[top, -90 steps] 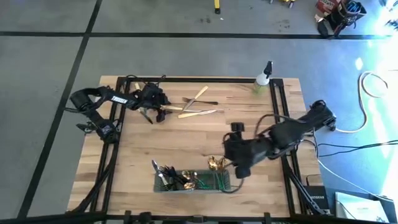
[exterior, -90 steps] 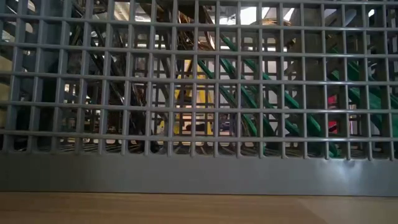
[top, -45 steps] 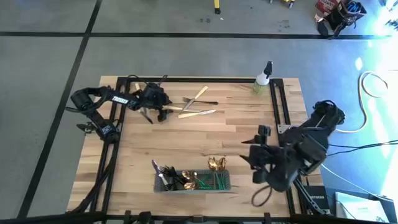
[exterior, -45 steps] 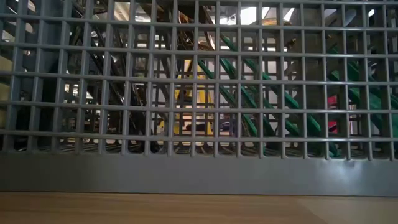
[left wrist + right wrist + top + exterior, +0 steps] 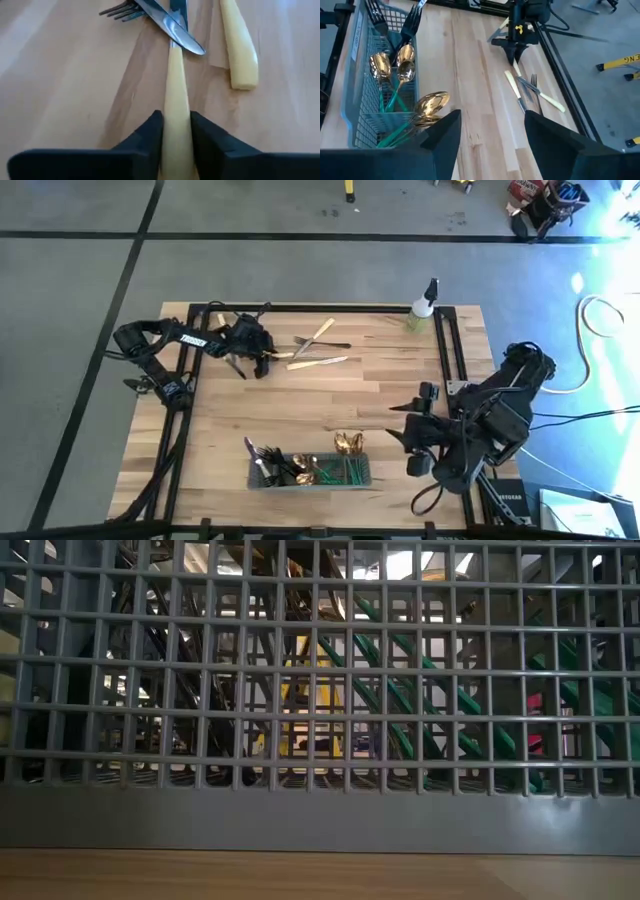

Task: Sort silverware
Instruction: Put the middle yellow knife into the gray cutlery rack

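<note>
My left gripper [image 5: 266, 357] sits at the table's far left, shut on a cream-handled piece of silverware [image 5: 175, 90]. That piece's metal end runs under a knife blade [image 5: 180, 34]. Beside it lie another cream handle [image 5: 240, 55] and a fork [image 5: 117, 10]; together they form a loose cluster [image 5: 318, 348]. The grey mesh caddy [image 5: 258, 476] near the front edge holds forks and gold spoons [image 5: 427, 105] with green handles [image 5: 420, 690]. My right gripper [image 5: 492, 145] hangs open above the table's right side, to the right of the caddy, with nothing between its fingers. My left gripper pinches the cream handle [image 5: 175, 125] near its free end between its two fingers [image 5: 150, 135]. The fingers come from the table's left, low over the wood, and lie along the handle. The piece lies flat on the table, pointing toward the other silverware.
A small spray bottle [image 5: 424, 305] stands at the far right corner. Dark frame rails [image 5: 447, 350] run along the table's sides. Bare wood [image 5: 330, 400] lies between the loose silverware and the caddy. In the low view the caddy's mesh wall [image 5: 320, 820] fills the picture.
My right gripper has drawn back from the gold spoons at the caddy's right end toward the table's right edge and has risen. Most of that move came early; since then it has hardly shifted. The spoons stay in the caddy.
</note>
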Robot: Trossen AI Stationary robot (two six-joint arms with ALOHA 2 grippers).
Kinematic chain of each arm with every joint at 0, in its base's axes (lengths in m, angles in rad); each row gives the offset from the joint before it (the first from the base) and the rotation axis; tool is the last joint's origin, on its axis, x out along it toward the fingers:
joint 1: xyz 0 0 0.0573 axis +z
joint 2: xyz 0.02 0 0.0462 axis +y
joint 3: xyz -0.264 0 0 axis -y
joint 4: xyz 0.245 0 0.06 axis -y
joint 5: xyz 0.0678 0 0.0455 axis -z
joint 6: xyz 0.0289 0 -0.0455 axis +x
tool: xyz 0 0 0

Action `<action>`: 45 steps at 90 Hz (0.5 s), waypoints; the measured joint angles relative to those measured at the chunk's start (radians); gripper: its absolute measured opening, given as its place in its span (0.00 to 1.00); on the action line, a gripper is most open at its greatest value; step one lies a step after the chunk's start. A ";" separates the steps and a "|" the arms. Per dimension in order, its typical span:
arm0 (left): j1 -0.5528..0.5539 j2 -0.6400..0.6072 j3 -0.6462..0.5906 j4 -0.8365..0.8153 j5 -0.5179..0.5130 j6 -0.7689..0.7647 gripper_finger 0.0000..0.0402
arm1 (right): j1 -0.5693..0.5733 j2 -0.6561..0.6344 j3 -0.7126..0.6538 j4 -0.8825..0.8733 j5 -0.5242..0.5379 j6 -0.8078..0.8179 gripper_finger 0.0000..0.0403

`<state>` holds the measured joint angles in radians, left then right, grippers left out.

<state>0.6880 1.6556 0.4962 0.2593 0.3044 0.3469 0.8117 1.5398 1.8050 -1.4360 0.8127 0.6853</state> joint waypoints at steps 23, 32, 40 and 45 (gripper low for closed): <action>-0.052 -0.061 -0.007 -0.030 0.018 -0.149 0.17 | 0.000 0.000 0.000 0.023 0.000 -0.004 0.50; -0.088 -0.082 -0.008 -0.063 0.021 -0.162 0.17 | 0.000 0.000 0.000 0.024 0.002 -0.005 0.50; -0.122 -0.100 -0.008 -0.093 0.021 -0.185 0.18 | 0.000 0.000 0.000 0.025 0.003 -0.005 0.50; -0.145 -0.109 -0.008 -0.109 0.021 -0.210 0.18 | 0.000 0.000 0.000 0.025 0.003 -0.005 0.50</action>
<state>0.5427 1.5464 0.4881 0.1502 0.3252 0.1370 0.8116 1.5398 1.8050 -1.4105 0.8162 0.6800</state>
